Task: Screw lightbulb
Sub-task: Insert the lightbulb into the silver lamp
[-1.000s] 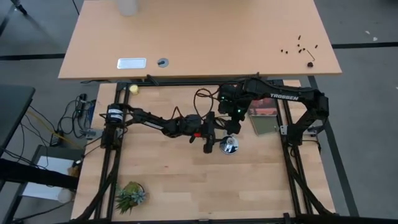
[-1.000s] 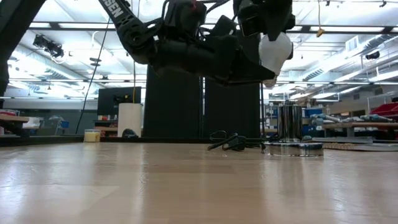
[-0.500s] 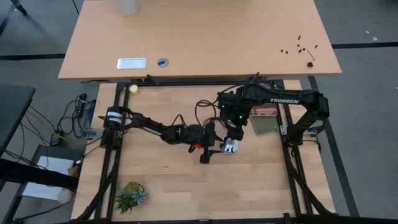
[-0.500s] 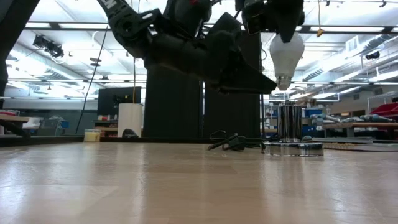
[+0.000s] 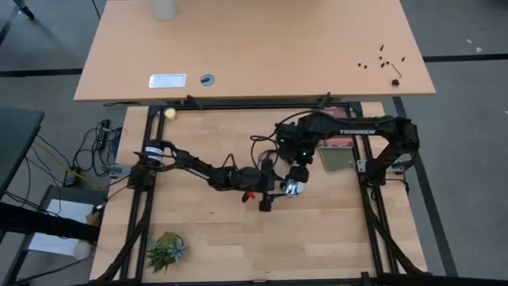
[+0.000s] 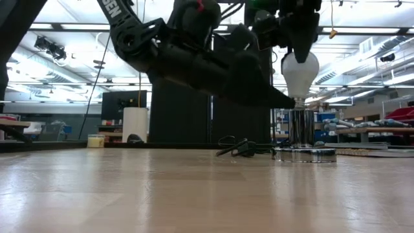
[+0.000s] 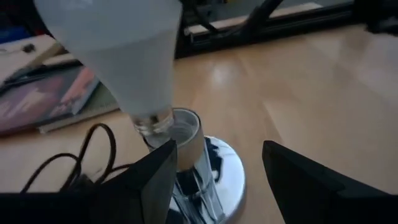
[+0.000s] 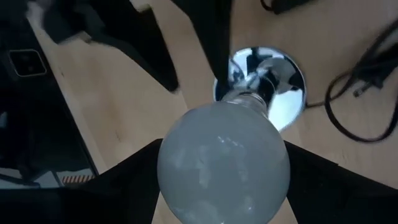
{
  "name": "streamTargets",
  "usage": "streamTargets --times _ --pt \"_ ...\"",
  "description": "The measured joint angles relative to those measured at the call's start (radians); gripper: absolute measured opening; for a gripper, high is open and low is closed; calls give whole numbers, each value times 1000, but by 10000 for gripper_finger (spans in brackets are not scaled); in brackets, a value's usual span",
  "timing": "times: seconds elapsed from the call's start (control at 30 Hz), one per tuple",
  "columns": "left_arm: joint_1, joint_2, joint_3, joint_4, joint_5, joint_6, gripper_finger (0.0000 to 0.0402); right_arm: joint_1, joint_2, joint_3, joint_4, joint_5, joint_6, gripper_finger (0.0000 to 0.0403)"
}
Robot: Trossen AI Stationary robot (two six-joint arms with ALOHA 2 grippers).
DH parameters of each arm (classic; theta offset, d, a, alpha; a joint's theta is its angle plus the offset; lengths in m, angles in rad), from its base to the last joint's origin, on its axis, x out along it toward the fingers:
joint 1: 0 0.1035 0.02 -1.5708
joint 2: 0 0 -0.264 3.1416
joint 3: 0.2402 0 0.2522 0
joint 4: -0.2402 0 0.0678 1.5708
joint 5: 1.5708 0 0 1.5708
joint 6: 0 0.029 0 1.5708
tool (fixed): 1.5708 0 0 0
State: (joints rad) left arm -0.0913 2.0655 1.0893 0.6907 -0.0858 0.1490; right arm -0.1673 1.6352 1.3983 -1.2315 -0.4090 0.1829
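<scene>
The right gripper is grasping the lightbulb, its base tip meeting the socket; the left gripper is hovering released, partly hiding the socket.

This is looking like a big workshop or robotics lab hall: long ceiling lights are shining over workbenches and shelves in the background, cables are lying on the grey floor, and a metal frame is surrounding the wooden table
</scene>
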Motion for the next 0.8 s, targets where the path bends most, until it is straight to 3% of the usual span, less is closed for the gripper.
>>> streamTargets --times 0.4,0.57,0.8 --pt "-10 118 12 158 -109 -133 241 5 -1 0 18 2 23 288" --pt "-18 133 34 153 -182 -132 250 4 -1 -21 20 -4 39 288" --pt "-18 134 71 148 -189 -126 270 0 -3 -100 105 -18 83 288"
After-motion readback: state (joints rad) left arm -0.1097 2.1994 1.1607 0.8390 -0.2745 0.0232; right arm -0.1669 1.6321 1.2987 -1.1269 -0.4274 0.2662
